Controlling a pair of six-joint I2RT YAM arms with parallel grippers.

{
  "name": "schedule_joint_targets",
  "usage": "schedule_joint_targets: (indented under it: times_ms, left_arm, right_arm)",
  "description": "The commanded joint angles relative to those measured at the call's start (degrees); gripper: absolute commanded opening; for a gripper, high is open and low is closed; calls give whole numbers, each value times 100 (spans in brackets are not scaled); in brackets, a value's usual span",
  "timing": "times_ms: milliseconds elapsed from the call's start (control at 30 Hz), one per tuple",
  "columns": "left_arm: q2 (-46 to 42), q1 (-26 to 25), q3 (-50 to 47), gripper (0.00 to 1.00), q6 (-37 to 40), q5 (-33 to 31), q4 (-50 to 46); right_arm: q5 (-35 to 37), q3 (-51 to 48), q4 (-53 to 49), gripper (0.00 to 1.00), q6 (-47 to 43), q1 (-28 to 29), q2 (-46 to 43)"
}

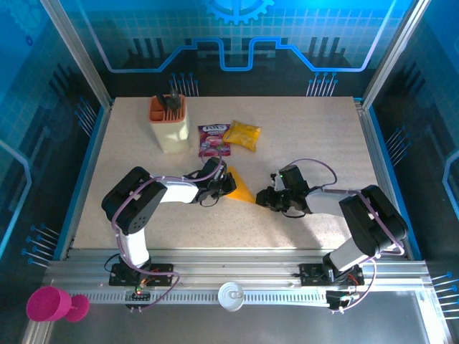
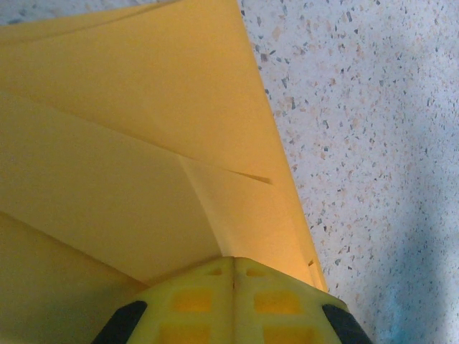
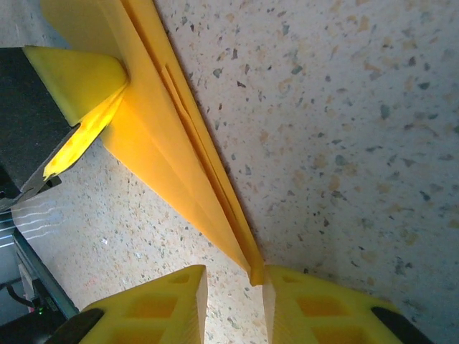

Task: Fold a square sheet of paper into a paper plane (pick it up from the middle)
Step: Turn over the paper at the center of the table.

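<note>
Top view: the slim, pointed orange-yellow paper plane [image 1: 241, 188] lies on the speckled beige table [image 1: 308, 136], between the left gripper [image 1: 226, 183] and the right gripper [image 1: 264, 199].

Left wrist: its yellow fingers [image 2: 193, 301] press together on the plane's folded layers, clamped tight.

Right wrist: the jaws stand slightly apart. The plane's tip sits at the mouth of the gap, unpinched.

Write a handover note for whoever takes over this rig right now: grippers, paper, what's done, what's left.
Left gripper: shut on the orange paper, away from its tip.
Right gripper: open, the paper's tip between its fingers, not clamped.
Paper: middle of the table, between both grippers.
Done: folded into a layered, pointed dart.
Left: probably wing creases, then release; cannot confirm.
</note>
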Motion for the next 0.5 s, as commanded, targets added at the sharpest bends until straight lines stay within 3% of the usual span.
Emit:
schedule_joint_targets:
  times_ms: [0,467]
  left_arm:
    - [398,33,-308,0,162,53,-1032]
    - [416,33,-345,0,143,55,-966]
  right_arm:
    - [-89,127,-6,28,31,88,-5]
    - [123,-97,-137,31,92,148,-34]
